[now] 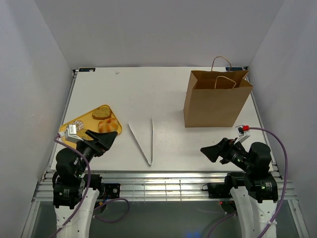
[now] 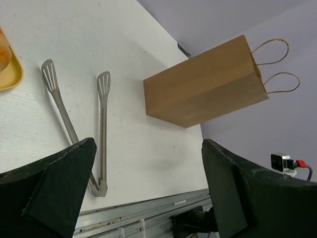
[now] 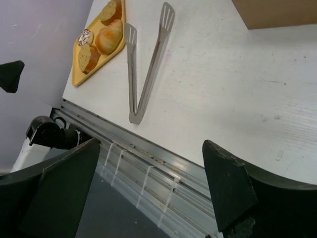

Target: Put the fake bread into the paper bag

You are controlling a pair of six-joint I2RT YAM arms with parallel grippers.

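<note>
The fake bread (image 1: 107,125) is seen on the yellow tray (image 1: 66,131) at the worktop's left edge, and the paper bag (image 1: 215,101) upright by the far right corner. The jaws of the left gripper (image 1: 105,140) and right gripper (image 1: 208,150) are spread and empty. The tongs (image 2: 102,134) by the near edge are probably best gripped mid-handle.

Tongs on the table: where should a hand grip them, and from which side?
The tongs lie flat and open in a V, hinge toward the robot's bases, scoop tips pointing away. Probably best: straight down from above, across both legs just up from the hinge, where the narrow V lets one squeeze close them.
</note>
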